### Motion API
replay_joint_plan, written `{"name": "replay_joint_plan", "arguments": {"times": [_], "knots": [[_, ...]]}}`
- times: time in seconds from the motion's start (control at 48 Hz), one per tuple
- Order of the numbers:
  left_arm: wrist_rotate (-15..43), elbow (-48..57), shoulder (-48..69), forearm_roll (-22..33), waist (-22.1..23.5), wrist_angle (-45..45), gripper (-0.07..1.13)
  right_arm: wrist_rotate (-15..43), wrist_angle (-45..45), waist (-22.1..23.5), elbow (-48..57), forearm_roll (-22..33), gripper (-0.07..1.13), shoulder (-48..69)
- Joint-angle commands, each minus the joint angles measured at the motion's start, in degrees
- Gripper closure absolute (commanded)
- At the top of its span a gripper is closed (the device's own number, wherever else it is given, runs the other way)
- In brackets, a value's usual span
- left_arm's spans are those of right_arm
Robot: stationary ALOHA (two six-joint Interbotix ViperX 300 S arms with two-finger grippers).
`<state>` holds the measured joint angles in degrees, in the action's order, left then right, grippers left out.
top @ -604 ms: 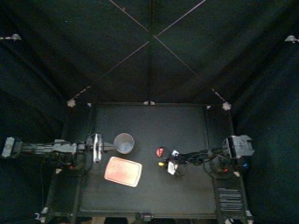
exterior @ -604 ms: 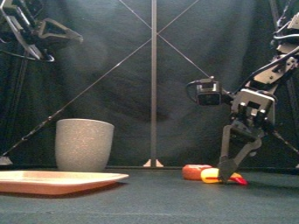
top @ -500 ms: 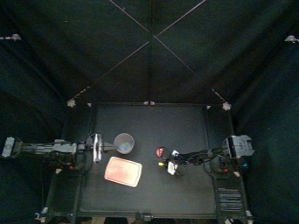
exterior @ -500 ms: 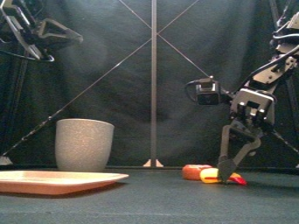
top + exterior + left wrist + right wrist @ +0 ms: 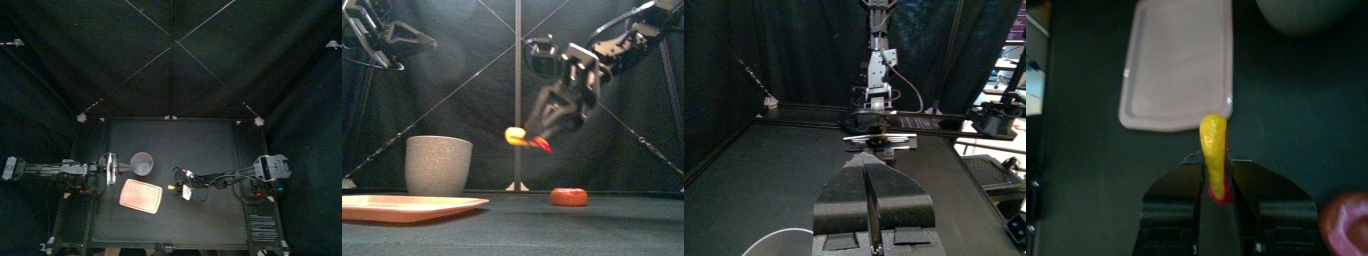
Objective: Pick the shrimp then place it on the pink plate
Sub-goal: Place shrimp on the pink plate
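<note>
The small black table (image 5: 201, 140) fills the lower half of the top view as a dark square, with 3 things lying on it. A flat pink rectangular tray (image 5: 140, 195) sits left of centre toward the bottom of that frame. In the front view it lies at the lower left. Just above it in the top view stands a tall grey speckled cup (image 5: 142, 163), upright. A small round red toy (image 5: 569, 197) rests on the tabletop right of centre in the front view, well apart from the cup.
</note>
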<state>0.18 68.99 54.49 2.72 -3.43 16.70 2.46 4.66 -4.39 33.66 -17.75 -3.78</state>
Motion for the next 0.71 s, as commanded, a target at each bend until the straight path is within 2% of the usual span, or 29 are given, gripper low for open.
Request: {"name": "replay_joint_plan", "arguments": {"times": [0.021,0.354,0.708], "knots": [[0.1,-0.8,-0.4,-0.2,-0.8,0.6,1.04,-0.4,0.9,-0.1,-6.2,0.3,0.56,-2.3],[0.1,-1.0,-0.3,-1.5,-1.8,0.6,1.04,0.1,-1.7,-0.5,-22.6,2.2,0.55,-17.8],[0.0,-0.8,-0.3,-1.9,-1.9,0.6,1.04,0.2,-3.9,-0.3,-29.8,1.8,0.52,-25.0]]}}
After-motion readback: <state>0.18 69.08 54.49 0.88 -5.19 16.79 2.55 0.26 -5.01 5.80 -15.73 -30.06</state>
